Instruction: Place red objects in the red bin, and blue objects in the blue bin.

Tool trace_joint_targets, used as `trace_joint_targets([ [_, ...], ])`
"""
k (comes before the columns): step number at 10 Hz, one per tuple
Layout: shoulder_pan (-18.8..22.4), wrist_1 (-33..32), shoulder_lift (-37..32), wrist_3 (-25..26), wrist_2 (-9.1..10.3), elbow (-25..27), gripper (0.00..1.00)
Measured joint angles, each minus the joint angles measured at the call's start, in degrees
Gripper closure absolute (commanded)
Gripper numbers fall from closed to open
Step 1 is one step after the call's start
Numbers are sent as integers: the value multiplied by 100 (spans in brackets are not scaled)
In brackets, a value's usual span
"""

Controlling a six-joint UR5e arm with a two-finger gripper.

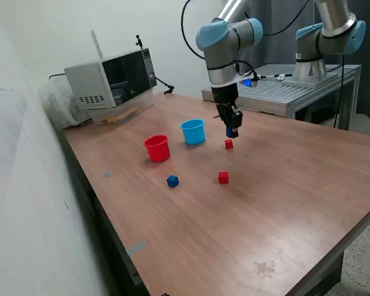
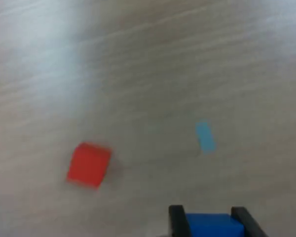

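Dark blue cube (image 2: 207, 224) between gripper (image 2: 207, 221) fingers, plain-faced

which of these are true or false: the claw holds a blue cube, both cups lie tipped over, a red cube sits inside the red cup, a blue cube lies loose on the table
1. The claw holds a blue cube. True: the cube sits between its fingers.
2. Both cups lie tipped over. False: the red cup and the light blue cup stand upright.
3. A red cube sits inside the red cup. False: none shows inside it; both visible red cubes lie on the table.
4. A blue cube lies loose on the table. True: the loose blue cube lies in front of the red cup.
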Motion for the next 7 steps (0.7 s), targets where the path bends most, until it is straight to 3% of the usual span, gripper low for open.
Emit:
trace_joint_targets([
  [4, -614, 14, -562, -34, -426, 1, 100],
  [7, -1384, 28, -580, -261, -505, 29, 100],
])
